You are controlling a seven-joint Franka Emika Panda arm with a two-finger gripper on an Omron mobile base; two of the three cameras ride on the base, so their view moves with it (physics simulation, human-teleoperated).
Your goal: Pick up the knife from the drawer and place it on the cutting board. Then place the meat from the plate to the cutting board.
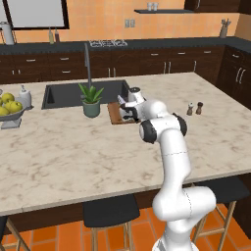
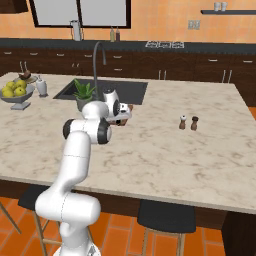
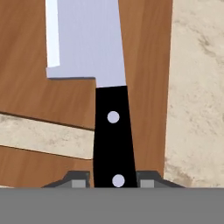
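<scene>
Hand view looks straight down the hand (image 3: 113,181) at the knife (image 3: 105,83). Read from left to right, it shows the reddish-brown cutting board (image 3: 22,70), then the silver blade above the black handle, then a strip of board, then the pale marble worktop (image 3: 197,87). The two dark fingertips (image 3: 78,179) stand tight against either side of the handle's lower end, so the hand is nearly closed and has hold of the knife by its handle. The knife's long axis runs directly away from the hand, blade foremost, roughly parallel to the board's right edge. Whether the blade already rests on the wood or hangs just above it cannot be told.

In the left base view the plant (image 1: 91,100) sits left of the board (image 1: 113,113), and the hand (image 1: 128,109) is over the board beside the sink (image 1: 63,95). The right base view gives the same placing, hand (image 2: 120,116) over the board, salt and pepper shakers (image 2: 188,122) well apart to the right.

The likely next move is a release straight down, since the knife lies over the board.
</scene>
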